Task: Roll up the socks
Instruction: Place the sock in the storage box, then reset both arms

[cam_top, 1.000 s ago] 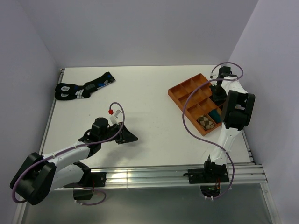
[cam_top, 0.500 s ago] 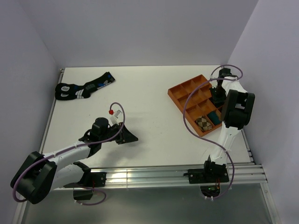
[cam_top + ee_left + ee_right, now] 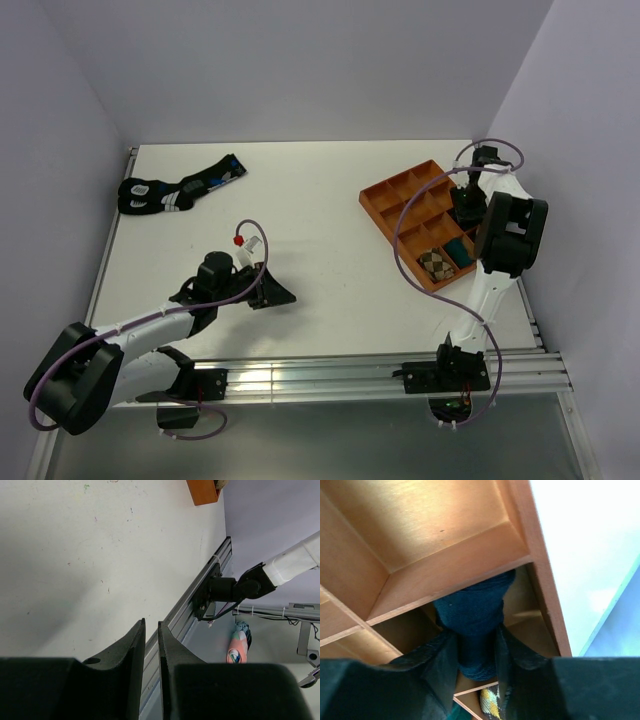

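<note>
A: Where is the navy sock [image 3: 470, 610]?

B: Bunched up in a compartment of the orange tray [image 3: 385, 195], on the tray's right side, against the outer wall that borders the white surface [image 3: 320, 200]. The right pincer [image 3: 475, 636] reaches down into that compartment with one finger on each side of the sock.

A: Is it gripping the sock?

B: Both fingers lie against the fabric, but I cannot tell whether they press it or only rest beside it.

A: And the argyle sock [image 3: 437, 262]?

B: It sits as a rolled bundle in the tray's near corner compartment, close to the right pincer but apart from it.

A: What about the left pincer [image 3: 151, 629]?

B: It is low over the bare surface, near and left of centre, well away from the tray. Its fingers leave only a narrow slit with nothing in it.

A: Anything else out there?

B: The black socks with blue and white markings [image 3: 165, 192] lie at the far left.
</note>
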Motion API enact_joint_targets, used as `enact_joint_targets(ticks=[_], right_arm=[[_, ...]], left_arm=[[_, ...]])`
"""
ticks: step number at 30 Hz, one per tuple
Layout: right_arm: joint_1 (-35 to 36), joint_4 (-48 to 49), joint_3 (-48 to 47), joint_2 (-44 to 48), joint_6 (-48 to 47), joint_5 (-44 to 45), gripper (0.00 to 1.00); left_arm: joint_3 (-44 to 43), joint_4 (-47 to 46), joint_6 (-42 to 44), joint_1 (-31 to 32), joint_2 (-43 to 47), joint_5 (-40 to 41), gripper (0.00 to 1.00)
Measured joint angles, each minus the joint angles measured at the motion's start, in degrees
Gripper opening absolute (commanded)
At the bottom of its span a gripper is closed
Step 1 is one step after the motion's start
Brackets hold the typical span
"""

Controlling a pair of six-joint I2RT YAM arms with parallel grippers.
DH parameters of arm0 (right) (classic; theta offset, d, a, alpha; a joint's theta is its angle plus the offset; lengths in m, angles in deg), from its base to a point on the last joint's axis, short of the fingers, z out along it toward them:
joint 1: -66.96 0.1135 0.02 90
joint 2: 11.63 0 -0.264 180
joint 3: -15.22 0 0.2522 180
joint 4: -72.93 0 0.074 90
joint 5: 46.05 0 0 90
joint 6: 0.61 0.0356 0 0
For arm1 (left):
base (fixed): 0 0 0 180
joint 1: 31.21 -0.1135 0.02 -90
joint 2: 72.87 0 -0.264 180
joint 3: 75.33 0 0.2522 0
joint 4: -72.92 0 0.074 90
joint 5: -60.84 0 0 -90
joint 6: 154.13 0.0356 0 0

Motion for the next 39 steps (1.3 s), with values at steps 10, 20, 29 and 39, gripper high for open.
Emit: enact_joint_targets(ticks=[10, 20, 29, 39], right_arm=[[-0.5, 0.4, 0.3, 0.8, 0.6, -0.7, 0.47], [-0.7, -1.9, -0.4, 3.2, 0.9, -2.9, 0.5], [-0.8, -4.0, -2.8, 7.6, 1.1, -6.2, 0.54], [-0.7, -5.6, 0.1, 19.1, -0.1, -16.1, 0.96]], left_arm=[[0.0, 0.0, 0.0, 0.0, 0.0, 0.0, 0.22], [0.0, -0.5, 0.0, 0.0, -0.8, 0.0, 0.22], [0.0, -0.4, 0.3, 0.0, -0.7, 0.8, 0.22], [-4.2, 10.0, 1.1, 0.0, 5.0, 5.7, 0.22]])
